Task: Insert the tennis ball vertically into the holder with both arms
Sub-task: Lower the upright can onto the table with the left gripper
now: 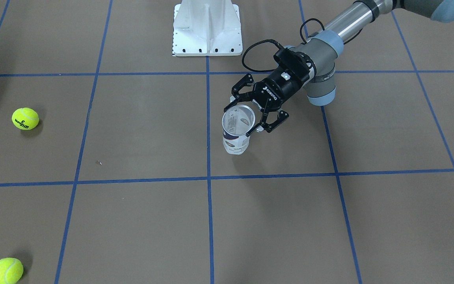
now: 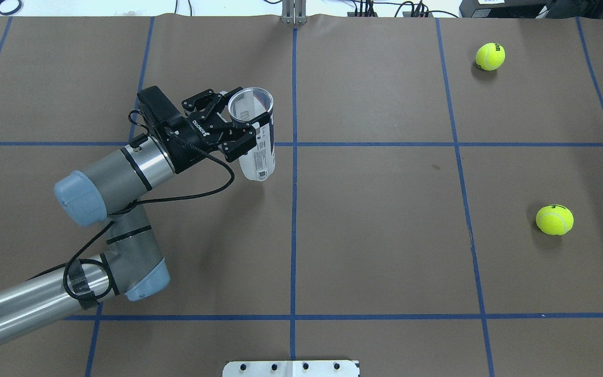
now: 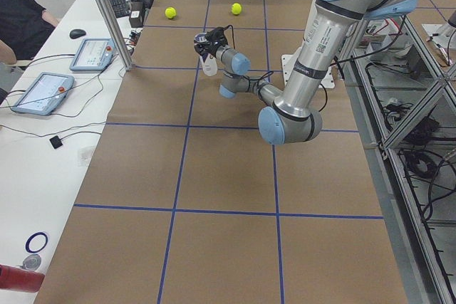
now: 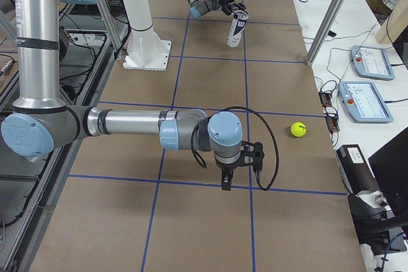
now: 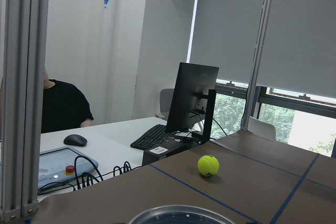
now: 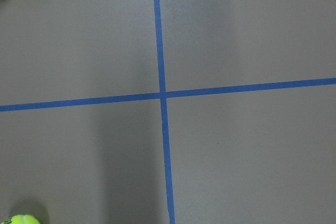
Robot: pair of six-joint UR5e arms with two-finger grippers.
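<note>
"Where is the holder (image 2: 259,157)?"

"In my left gripper (image 2: 234,123), fingers clamped just under its rim, mouth up."

"And your right gripper (image 4: 241,181)?"

"Over bare table, a tennis ball (image 4: 298,129) near it; its fingers are fully open. I'd hold the holder plumb and steady, so the ball drops straight in"

- The table (image 2: 385,262): brown paper cover, blue tape grid.
- A tennis ball (image 2: 490,56) at the far right.
- A second tennis ball (image 2: 555,219) nearer, also right.
- A white pedestal base (image 1: 207,27) at the near middle.
</note>
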